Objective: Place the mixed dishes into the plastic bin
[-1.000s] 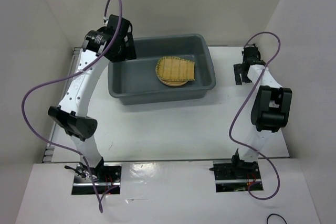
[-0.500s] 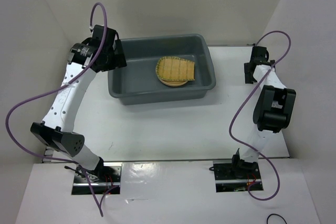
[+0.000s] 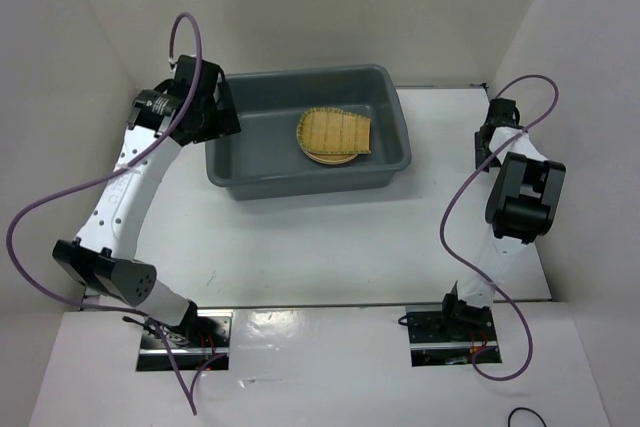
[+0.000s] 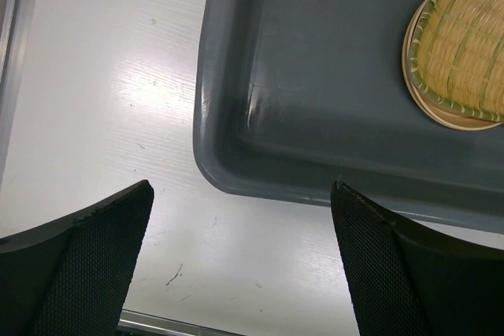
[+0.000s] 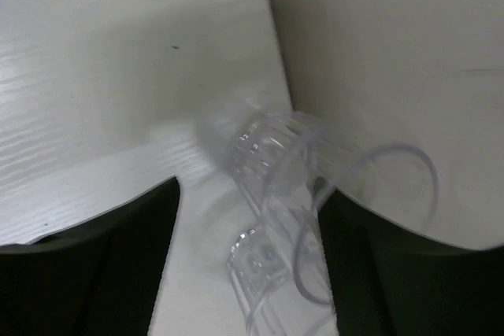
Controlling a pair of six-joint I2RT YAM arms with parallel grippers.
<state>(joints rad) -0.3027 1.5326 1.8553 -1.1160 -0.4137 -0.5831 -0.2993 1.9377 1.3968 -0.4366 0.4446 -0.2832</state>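
Note:
The dark grey plastic bin (image 3: 250,152) stands at the back middle of the table. In it the tan woven tray (image 3: 336,130) lies on a yellow-orange plate (image 3: 328,158). My left gripper (image 3: 207,107) is open and empty, above the bin's left end. Its wrist view shows the bin's corner (image 4: 228,171), the tray (image 4: 466,41) and the plate's edge (image 4: 441,113). My right gripper (image 3: 488,139) is at the right wall, open. Two clear glass cups (image 5: 272,151) (image 5: 264,264) lie against the wall between its fingers (image 5: 102,265). The cups are hidden in the top view.
White walls enclose the table on the left, back and right; the right wall (image 5: 378,53) is right beside the cups. Purple cables (image 3: 60,197) loop off both arms. Bare white table (image 3: 330,237) lies in front of the bin.
My left gripper swung left from over the bin's back left corner to its left end. My right gripper moved right and nearer, up to the right wall.

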